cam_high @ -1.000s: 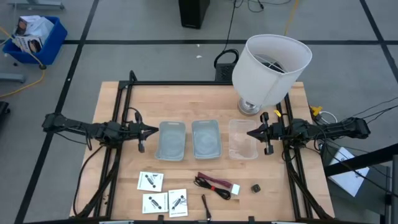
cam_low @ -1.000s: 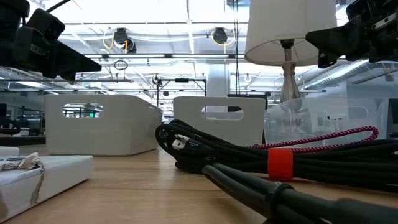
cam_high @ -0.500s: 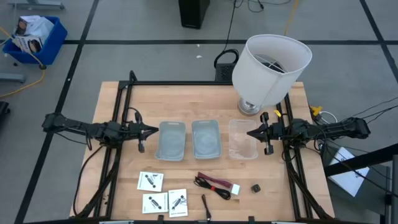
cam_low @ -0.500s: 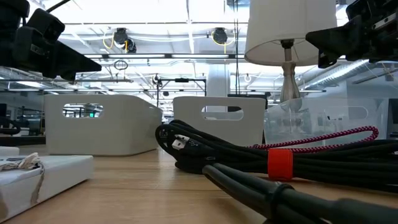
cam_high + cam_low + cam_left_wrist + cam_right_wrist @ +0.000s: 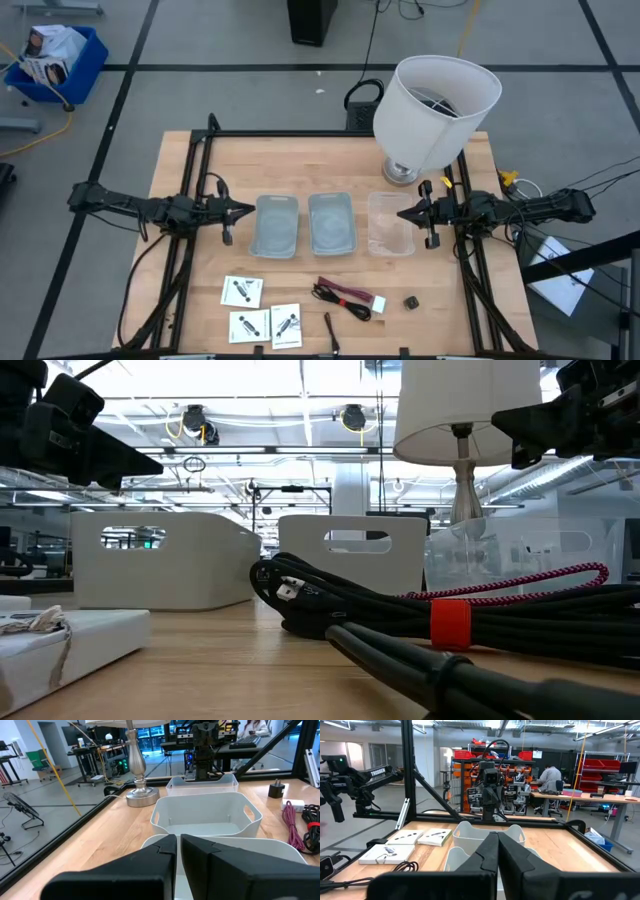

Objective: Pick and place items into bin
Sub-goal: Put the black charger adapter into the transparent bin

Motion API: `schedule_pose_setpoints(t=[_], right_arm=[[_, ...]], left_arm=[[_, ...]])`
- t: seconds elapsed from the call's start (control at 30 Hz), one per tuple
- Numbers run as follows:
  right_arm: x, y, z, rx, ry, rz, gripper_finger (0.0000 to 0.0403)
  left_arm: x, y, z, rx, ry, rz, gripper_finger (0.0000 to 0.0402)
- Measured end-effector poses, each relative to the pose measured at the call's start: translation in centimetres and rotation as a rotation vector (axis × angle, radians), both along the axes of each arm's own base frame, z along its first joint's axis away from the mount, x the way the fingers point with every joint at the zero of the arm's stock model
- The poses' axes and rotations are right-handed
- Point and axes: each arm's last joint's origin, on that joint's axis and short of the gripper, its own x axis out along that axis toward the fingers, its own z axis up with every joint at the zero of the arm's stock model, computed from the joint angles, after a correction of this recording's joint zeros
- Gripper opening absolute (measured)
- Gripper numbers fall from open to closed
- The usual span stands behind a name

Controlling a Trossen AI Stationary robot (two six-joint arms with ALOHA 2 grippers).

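In the high view my left gripper [image 5: 245, 210] hovers shut beside the left end of a row of three bins: two pale grey bins [image 5: 277, 225] [image 5: 332, 222] and a clear bin [image 5: 390, 222]. My right gripper [image 5: 402, 213] hovers shut at the clear bin's right end. Near the table's front edge lie three white cards with black marks [image 5: 241, 291] [image 5: 249, 326] [image 5: 286, 325], a black-and-red cable bundle [image 5: 343, 298], a tiny white block [image 5: 378, 302], a black cube [image 5: 411, 301] and a thin dark stick [image 5: 330, 330]. Neither gripper touches anything.
A large white lampshade on a metal base [image 5: 435, 110] stands at the table's far right, behind the clear bin. Black frame rails [image 5: 190, 260] run along both sides of the table. Bare wood lies between the bins and the items at the front.
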Motion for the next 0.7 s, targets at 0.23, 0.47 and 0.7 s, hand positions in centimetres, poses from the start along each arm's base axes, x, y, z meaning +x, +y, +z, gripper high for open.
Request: schedule_pose_setpoints(t=[0.23,0.47,0.7], right_arm=[[0.0,0.0,0.2,0.002,-0.021,0.000,0.0000],[-0.1,0.0,0.8,-0.053,-0.081,0.000,0.0000],[0.3,1.3,2.1,-0.081,0.060,0.128,0.0041]], left_arm=[[0.0,0.0,0.0,0.000,0.000,0.000,0.0033],[0.0,0.0,0.0,0.000,-0.001,0.000,0.0033],[0.0,0.0,0.0,0.000,-0.001,0.000,0.0033]])
